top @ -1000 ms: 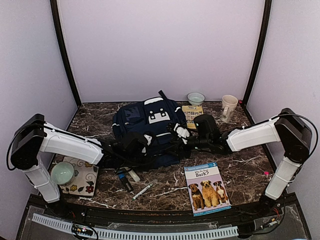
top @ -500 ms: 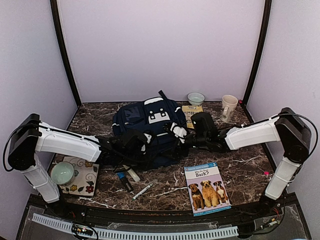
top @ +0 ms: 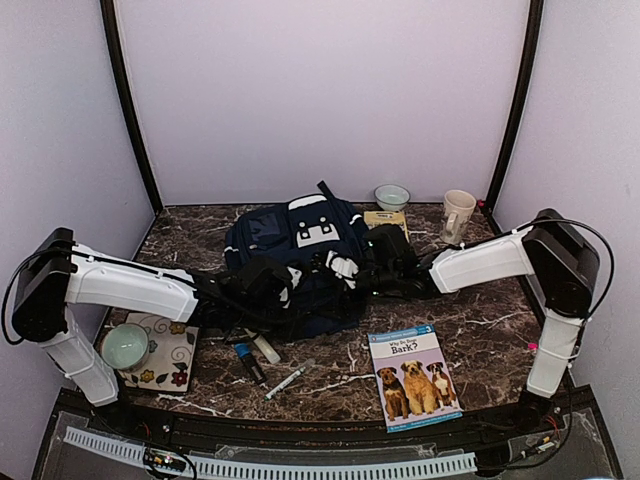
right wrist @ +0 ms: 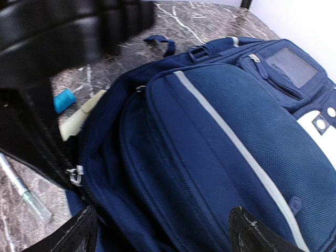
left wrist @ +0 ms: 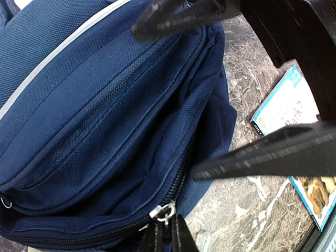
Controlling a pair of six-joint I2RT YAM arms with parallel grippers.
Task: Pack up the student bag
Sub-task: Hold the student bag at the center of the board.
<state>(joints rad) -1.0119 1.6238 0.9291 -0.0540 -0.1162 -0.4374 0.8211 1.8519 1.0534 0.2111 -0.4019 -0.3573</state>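
The student bag [top: 300, 245], navy with white stripes and a white patch, lies in the middle of the table. My left gripper [top: 287, 290] is at its near edge, shut on the metal zipper pull [left wrist: 167, 211] of the front pocket; the fingertips [left wrist: 157, 239] pinch it from below. My right gripper [top: 338, 268] is open and hovers over the bag's front, one finger on each side of the pocket fabric [right wrist: 173, 173]. In the right wrist view the zipper pull [right wrist: 75, 175] shows at the left. The right gripper's fingers [left wrist: 262, 157] cross the left wrist view as black bars.
A dog book [top: 412, 375] lies at the front right. A mug [top: 458, 213], a small bowl [top: 391, 196] and a booklet [top: 385, 222] stand to the right of the bag, at the back right. A pen [top: 288, 380], a blue-capped stick [top: 248, 360] and a floral mat with a cup [top: 127, 345] lie at the front left.
My right gripper has moved left, from beside the bag to over its front pocket. My left gripper has stayed at the bag's near edge and shifted slightly.
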